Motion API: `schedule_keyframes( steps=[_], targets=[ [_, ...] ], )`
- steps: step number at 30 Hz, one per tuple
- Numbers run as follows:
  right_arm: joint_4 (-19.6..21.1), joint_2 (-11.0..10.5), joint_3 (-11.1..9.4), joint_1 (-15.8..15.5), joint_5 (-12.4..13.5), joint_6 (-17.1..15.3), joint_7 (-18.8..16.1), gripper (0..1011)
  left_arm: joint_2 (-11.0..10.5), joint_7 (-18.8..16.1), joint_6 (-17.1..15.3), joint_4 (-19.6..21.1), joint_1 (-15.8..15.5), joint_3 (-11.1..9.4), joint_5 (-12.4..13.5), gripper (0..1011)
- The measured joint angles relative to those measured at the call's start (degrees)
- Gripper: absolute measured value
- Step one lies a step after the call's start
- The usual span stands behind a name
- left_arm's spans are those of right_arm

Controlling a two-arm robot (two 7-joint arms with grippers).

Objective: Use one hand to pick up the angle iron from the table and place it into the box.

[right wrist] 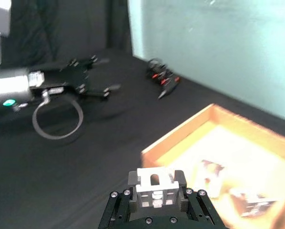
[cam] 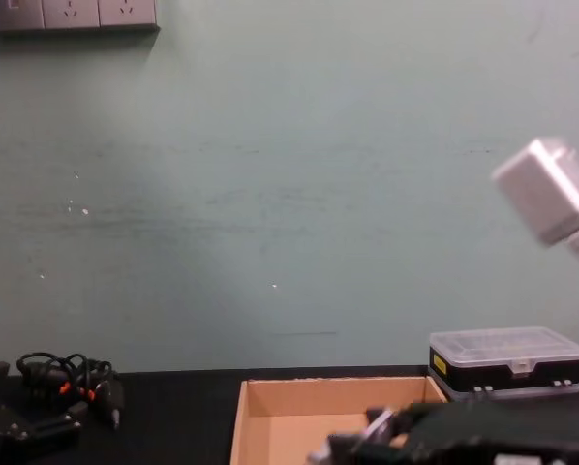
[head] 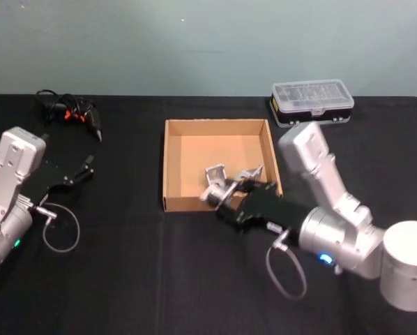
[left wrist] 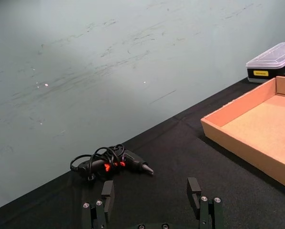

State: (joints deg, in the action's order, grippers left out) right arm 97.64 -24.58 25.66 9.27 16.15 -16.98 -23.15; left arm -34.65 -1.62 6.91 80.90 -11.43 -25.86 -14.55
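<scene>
The right gripper [head: 226,195] reaches over the near wall of the box [head: 172,167], clamped on an angle iron [right wrist: 155,187] that the right wrist view shows pinched between its fingers. Two more angle irons [right wrist: 210,175] (small silvery brackets, one of them blurred) lie on the floor of the box near that same wall, just beyond the held piece. The left gripper [left wrist: 152,202] hangs idle well to the left of the box, fingers spread apart with nothing between them, above the bare table [head: 125,279]. A coiled black tool [head: 72,112] with orange marks rests beyond it, toward the far left of the box, and a small black plastic case [head: 312,102] with a clear lid sits behind the box's far right corner. The carry out of the box looks only just begun, with the release still to come. The risk from here appears to be position: the held piece hangs close above the near wall, so letting go too early could leave it catching the cardboard edge and tipping back into the box, or landing on the brackets still inside and bouncing.
</scene>
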Motion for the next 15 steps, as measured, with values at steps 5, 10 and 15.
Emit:
schedule_keyframes(
  steps=[5,10,15],
  targets=[
    [0.7,-0.9,-2.8,0.7,0.7,0.2,1.4,451,0.0,0.0,0.0,0.0,0.0,0.0,0.0,1000],
    [-0.8,-0.6,-4.9,2.6,1.8,-0.2,2.4,451,0.0,0.0,0.0,0.0,0.0,0.0,0.0,1000],
    [-4.8,0.5,-5.6,6.2,1.8,-0.9,3.3,451,0.0,0.0,0.0,0.0,0.0,0.0,0.0,1000]
  ],
)
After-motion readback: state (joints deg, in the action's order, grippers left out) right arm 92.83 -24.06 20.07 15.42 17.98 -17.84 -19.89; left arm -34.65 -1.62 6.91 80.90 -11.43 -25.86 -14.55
